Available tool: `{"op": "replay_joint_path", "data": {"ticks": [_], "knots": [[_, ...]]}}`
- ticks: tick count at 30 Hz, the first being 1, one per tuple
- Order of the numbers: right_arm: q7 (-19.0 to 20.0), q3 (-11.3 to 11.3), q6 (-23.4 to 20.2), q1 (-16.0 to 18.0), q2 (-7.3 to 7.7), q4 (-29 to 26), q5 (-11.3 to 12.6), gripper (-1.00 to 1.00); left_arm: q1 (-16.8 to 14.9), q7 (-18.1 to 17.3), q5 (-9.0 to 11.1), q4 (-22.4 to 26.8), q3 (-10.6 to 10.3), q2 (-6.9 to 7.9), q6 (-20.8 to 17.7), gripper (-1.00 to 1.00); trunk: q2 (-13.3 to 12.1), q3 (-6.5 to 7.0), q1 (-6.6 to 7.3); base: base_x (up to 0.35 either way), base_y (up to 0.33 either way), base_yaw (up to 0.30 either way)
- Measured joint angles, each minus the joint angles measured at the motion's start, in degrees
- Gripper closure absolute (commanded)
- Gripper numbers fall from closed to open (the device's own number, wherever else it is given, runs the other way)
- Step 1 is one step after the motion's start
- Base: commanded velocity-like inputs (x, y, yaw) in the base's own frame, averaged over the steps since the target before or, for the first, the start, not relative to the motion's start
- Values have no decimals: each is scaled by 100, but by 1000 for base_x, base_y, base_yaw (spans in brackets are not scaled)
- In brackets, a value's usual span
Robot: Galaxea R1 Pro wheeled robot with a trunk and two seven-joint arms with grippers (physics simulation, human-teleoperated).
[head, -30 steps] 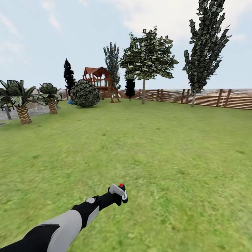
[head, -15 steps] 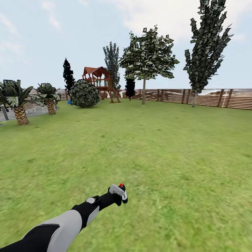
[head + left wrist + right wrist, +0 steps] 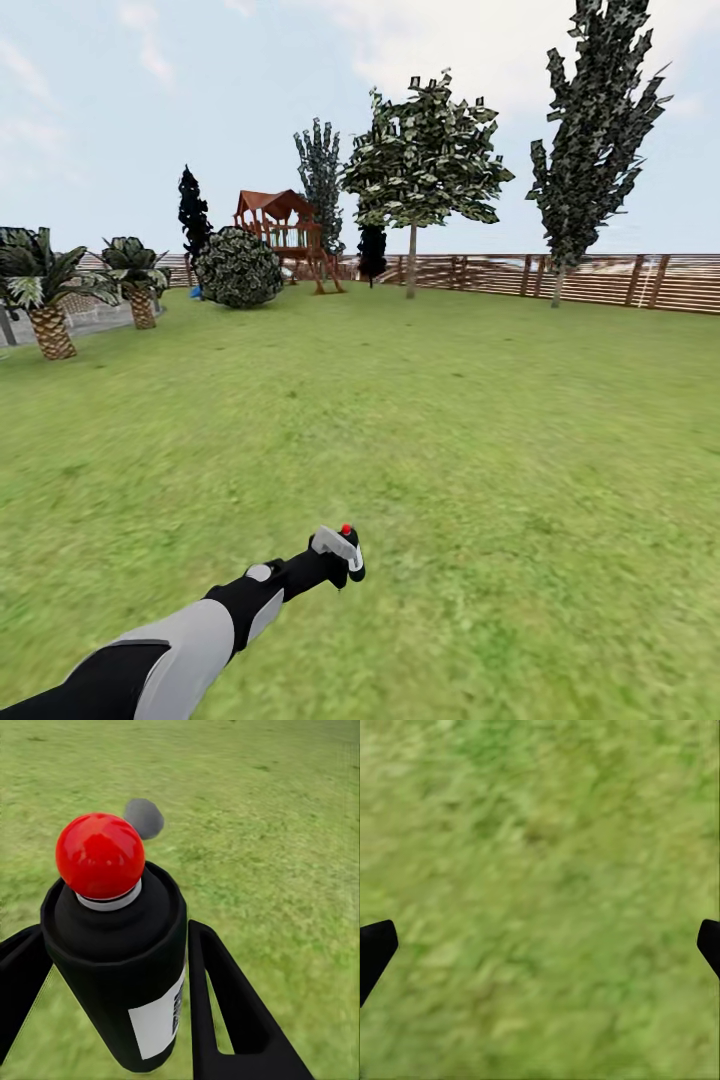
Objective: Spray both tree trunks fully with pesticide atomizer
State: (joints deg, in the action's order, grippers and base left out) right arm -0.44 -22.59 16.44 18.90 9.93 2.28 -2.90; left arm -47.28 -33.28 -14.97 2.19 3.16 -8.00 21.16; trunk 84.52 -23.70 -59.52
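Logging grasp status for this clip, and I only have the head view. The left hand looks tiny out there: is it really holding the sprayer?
Observer: Yes. In the left wrist view the left hand has a finger on each side of the sprayer.
Operator: What does the sprayer look like close up?
Observer: A black can with a white label and a red cap.
Operator: And the right hand?
Observer: The right hand is open: its fingertips sit at opposite picture edges, with lawn between them.

a home garden outdoors: a wide green lawn (image 3: 450,420) closed by a brown slatted wooden fence (image 3: 600,280), with trees (image 3: 425,165), palms (image 3: 40,290) and a wooden playset (image 3: 283,232).
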Motion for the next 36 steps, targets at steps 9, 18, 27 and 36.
{"op": "replay_joint_path", "data": {"ticks": [9,18,27,36], "knots": [[0,0,-8,0,0,1,0,-100,0,0,0,0,0,0,0,100,0,0,0,347,0,0],[0,0,-9,0,0,1,0,-100,0,358,-1,-17,-7,-9,0,100,0,0,0,347,0,0],[10,6,-9,0,0,1,-8,-100,0,366,0,-18,-8,-9,0,100,0,0,0,347,0,0],[18,9,-9,0,-8,1,-17,-100,0,367,-3,-18,-10,-9,0,100,0,-16,0,347,0,0]]}}
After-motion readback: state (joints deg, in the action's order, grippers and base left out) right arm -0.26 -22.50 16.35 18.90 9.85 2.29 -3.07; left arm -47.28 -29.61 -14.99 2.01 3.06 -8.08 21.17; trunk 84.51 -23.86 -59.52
